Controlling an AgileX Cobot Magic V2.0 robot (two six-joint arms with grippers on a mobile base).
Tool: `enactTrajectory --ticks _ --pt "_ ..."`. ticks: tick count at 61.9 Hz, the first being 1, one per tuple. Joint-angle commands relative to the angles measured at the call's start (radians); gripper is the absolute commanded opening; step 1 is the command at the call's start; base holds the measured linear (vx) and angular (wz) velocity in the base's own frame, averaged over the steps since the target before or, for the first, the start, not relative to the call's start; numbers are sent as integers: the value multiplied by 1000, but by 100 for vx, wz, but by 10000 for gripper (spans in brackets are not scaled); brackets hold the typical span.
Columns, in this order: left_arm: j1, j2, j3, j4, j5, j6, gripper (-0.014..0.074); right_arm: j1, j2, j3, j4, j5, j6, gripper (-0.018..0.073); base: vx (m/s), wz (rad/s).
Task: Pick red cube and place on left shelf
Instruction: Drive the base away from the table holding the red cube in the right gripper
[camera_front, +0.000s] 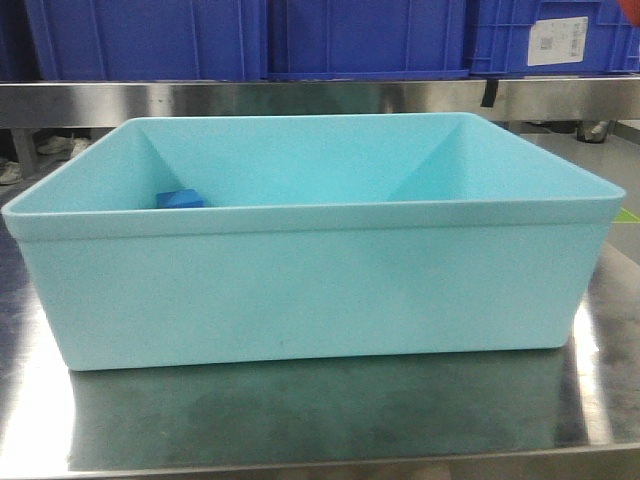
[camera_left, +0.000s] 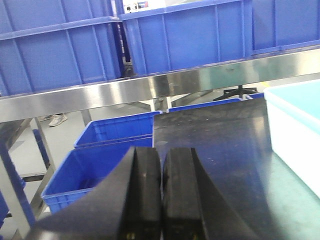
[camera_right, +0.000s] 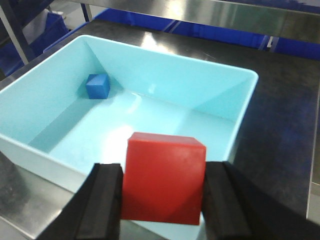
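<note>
Right pincer (camera_right: 165, 202) clamps red cube (camera_right: 164, 177) above turquoise bin (camera_right: 40, 155).

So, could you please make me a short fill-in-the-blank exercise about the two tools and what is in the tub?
1. The right tool grips the red cube; the left tool is shut and grips ____.
2. The small cube lying in the tub is ____ in colour.
3. It lies in a ____ of the tub, not in the middle.
Missing words: nothing; blue; corner.
</note>
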Motion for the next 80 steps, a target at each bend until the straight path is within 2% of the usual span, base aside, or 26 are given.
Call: enactTrajectory --ticks 1,17,26,36,80 --pt "-1 -4 22 -5 -90 1 106 -16 -49 24 -16 -106 -8 57 -1 -6" --pt "-1 -4 22 -5 -90 1 106 -186 -178 140 -16 -135 -8 57 -1 -6" --pt "-1 -4 22 -5 -90 1 106 -254 -226 171 -16 -165 -8 57 -2 -14" --pt "-1 -4 22 -5 -90 1 106 -260 -245 194 -16 -210 -8 57 -2 -10" --pt "-1 -4 22 -5 -90 1 106 -260 -245 193 -16 -220 -8 57 0 -2"
